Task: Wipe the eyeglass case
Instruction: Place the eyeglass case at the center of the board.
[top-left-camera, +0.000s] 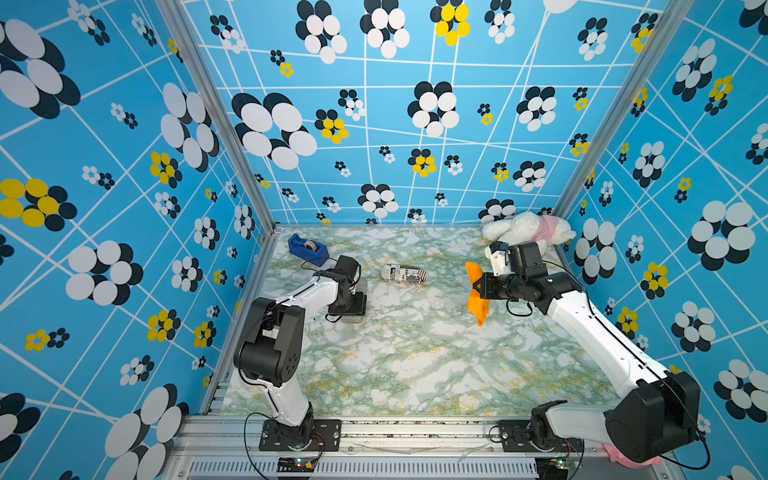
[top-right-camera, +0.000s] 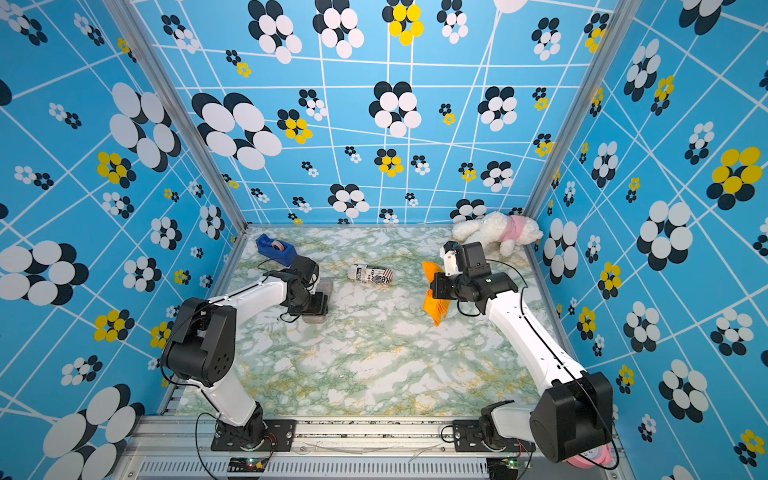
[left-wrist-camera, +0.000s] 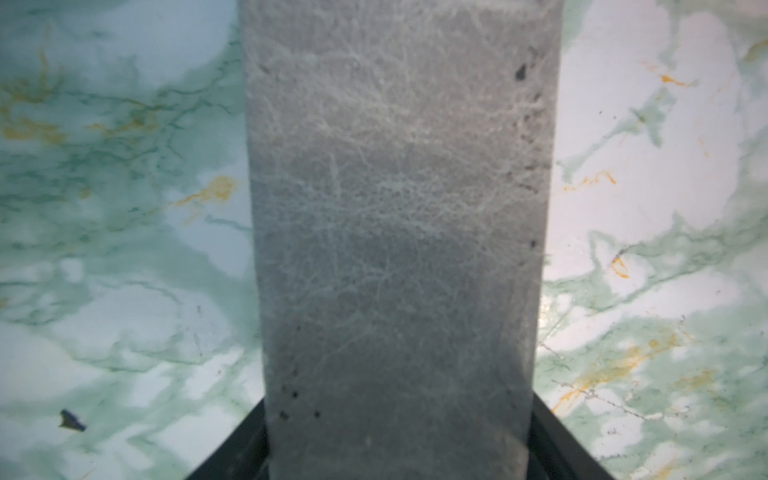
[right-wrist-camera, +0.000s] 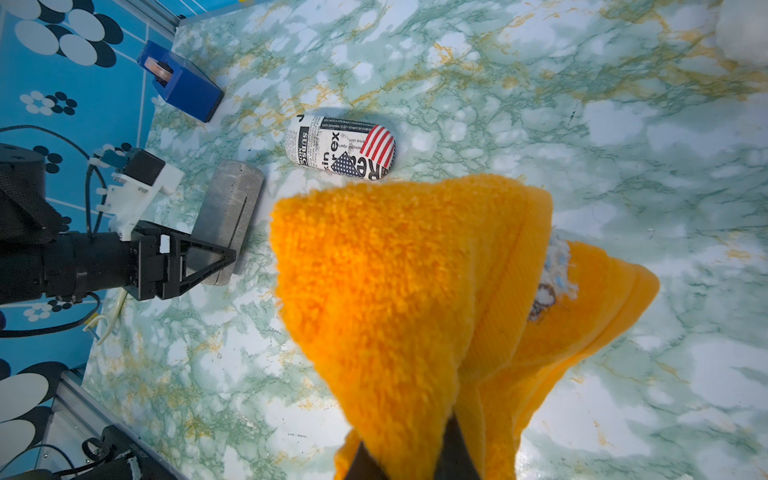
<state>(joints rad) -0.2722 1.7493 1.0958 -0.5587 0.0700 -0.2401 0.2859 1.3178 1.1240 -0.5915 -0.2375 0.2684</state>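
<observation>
Approach step: left gripper (top-left-camera: 353, 307) clamped on grey eyeglass case (top-left-camera: 354, 319), left of centre in a top view; right gripper (top-left-camera: 476, 286) pinching orange cloth (top-left-camera: 477, 309), well apart; next, let go of case with left gripper.

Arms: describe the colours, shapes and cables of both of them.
The left arm and right arm have white boxy links, bulky black joint housings and black base plates. Thin black cables loop along each. The left tool is black with open-framed triangular fingers; a white bracket sits behind it.
</observation>
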